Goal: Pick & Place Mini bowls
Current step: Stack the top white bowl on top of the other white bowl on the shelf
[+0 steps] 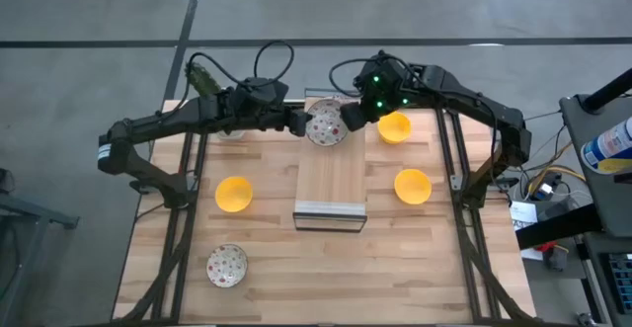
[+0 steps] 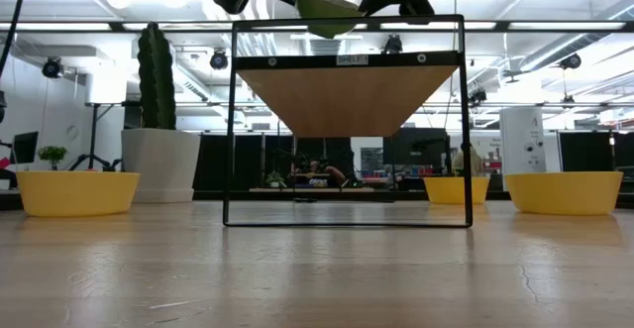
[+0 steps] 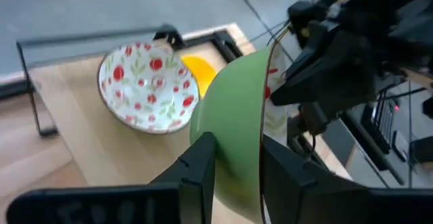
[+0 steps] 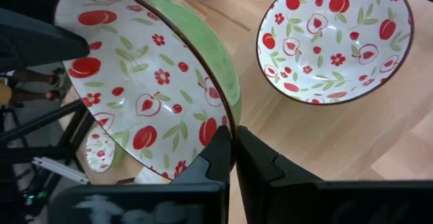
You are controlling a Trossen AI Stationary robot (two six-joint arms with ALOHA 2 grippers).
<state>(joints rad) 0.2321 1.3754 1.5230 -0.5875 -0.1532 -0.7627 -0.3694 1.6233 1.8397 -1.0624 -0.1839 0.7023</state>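
Only the right claw is clamped on the floral bowl (image 1: 325, 126), held in the air above the back of the table (image 1: 395, 258), over the far end of the small wooden shelf (image 1: 332, 184). The left claw (image 3: 237, 160) is part open around the rim with one finger on the green outer wall and one inside. The right claw (image 4: 233, 149) pinches the rim on the opposite side, fingers nearly together across the thin wall. The bowl is tipped up on edge, its patterned inside facing the right wrist camera.

A second floral bowl (image 4: 335, 41) sits upright on the shelf top below. A third floral bowl (image 1: 227, 265) is at the near left of the table. Three yellow bowls are spread out: one on the left (image 1: 234, 194), one right of the shelf (image 1: 412, 186), and one at the back right (image 1: 394, 127), just beside the right claw.

Handling, as a guess: the bowl looks rigid, glazed and smooth, probably ceramic or melamine, light but slippery and chippable. The rim is the only practical hold, with a finger each side of the wall. A pinch like that lets the bowl swing, so it should be levelled before setting down. With two claws on one bowl, one must let go cleanly or the bowl gets twisted. Dropping it onto the bowl below could crack either.
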